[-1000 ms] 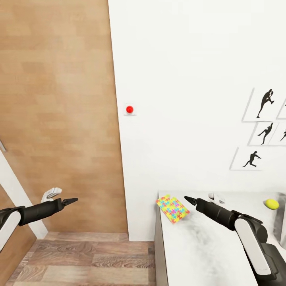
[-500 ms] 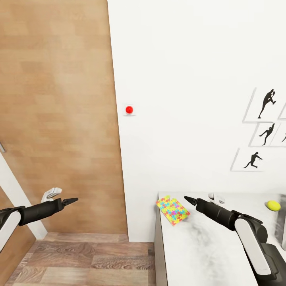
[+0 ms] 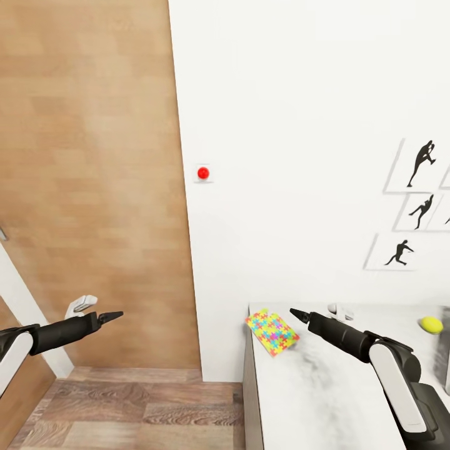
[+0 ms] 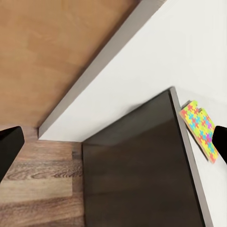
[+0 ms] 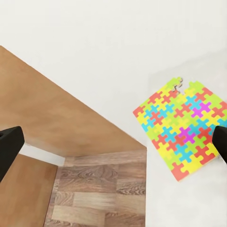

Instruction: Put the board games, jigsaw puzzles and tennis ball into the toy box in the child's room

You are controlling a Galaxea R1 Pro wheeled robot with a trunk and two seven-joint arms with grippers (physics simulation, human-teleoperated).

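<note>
Approach to the jigsaw puzzle [image 3: 272, 330], lying flat at the table's [image 3: 312, 400] corner nearest the wall, edge slightly past the rim; tennis ball [image 3: 430, 324] farther along the same table, well apart from the puzzle. Right gripper [image 3: 294, 312] just beside the puzzle and above the table top, fingers spread wide in the wrist view and empty; left gripper [image 3: 119, 314] well clear of the table over the wood floor [image 3: 125, 406], likewise parted and empty. Best done, probably, by lowering and straddling the overhanging edge squarely before closing; toy box not identifiable here, contents unknown.
</note>
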